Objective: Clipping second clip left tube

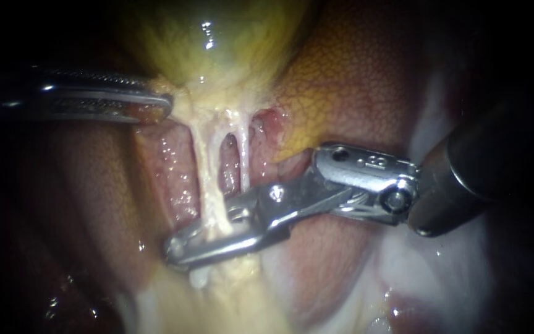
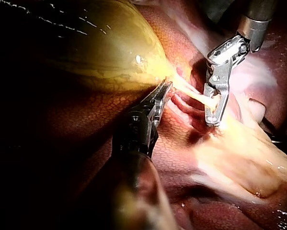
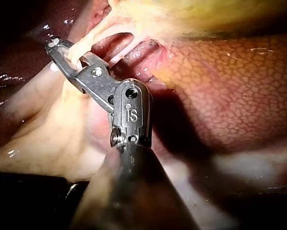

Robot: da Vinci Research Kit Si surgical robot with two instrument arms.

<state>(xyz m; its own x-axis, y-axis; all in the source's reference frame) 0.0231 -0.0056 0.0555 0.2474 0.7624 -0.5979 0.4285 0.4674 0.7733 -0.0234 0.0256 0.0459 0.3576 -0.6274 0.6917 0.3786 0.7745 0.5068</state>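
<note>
The yellow-green gallbladder (image 1: 217,37) hangs at the top, and two pale tubes run down from its neck. My left instrument (image 1: 165,104) comes in from the left, its serrated jaws shut on the gallbladder's neck, as the left wrist view shows too (image 2: 166,87). My right instrument (image 1: 177,250) reaches across from the right. Its long jaws lie nearly together around the lower part of the left tube (image 1: 208,167), touching it from both sides. The right tube (image 1: 244,154) runs free just above the jaws' base. In the right wrist view the left tube (image 3: 74,52) passes between my right instrument's jaws (image 3: 62,48).
Mottled red-brown liver (image 1: 353,74) lies behind and to the right of the tubes. Pale fatty tissue (image 1: 230,291) spreads below the jaws. The right instrument's dark shaft (image 1: 471,173) fills the right side. Wet pink tissue (image 1: 174,179) sits left of the tubes.
</note>
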